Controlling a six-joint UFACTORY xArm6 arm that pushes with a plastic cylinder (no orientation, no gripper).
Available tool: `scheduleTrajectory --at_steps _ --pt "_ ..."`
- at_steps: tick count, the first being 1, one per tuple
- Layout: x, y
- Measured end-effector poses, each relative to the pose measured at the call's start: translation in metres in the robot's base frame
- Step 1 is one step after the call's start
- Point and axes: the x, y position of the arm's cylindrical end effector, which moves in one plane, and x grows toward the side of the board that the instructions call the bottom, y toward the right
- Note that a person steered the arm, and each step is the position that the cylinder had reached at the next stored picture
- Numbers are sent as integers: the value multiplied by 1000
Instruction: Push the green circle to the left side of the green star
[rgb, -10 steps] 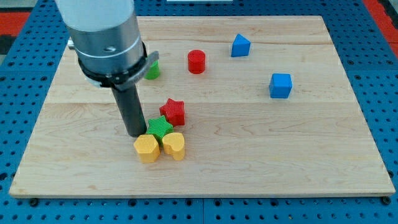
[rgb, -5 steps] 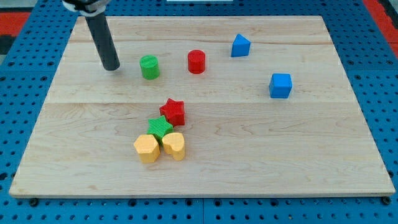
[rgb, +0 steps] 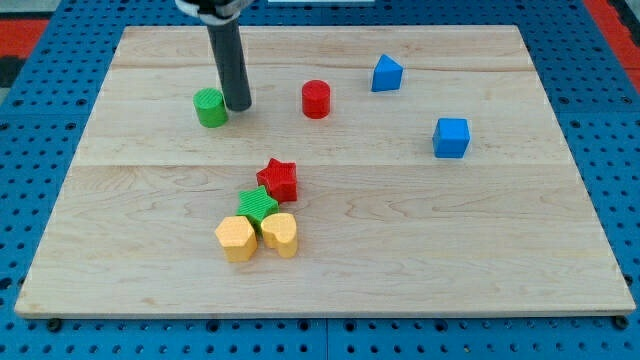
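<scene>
The green circle (rgb: 210, 107) stands on the wooden board in the upper left part. My tip (rgb: 238, 105) is just to its right, touching or almost touching it. The green star (rgb: 258, 206) lies lower down near the board's middle, well below and to the right of the green circle. It is packed between a red star (rgb: 279, 179) above it and two yellow blocks, a hexagon (rgb: 236, 239) and a heart (rgb: 280, 234), below it.
A red cylinder (rgb: 316, 99) stands to the right of my tip. A blue triangular block (rgb: 387, 73) is at the upper right and a blue cube (rgb: 451, 137) lies further right. The board's left edge (rgb: 78, 160) is left of the green circle.
My tip went from beside the green star up to the left of the green circle, then over to its right side. The green circle has slid a little to the left.
</scene>
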Motion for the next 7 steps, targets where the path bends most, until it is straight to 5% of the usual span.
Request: scheduleTrajectory --at_steps 3,7 --pt "17 -71" --pt "88 -42"
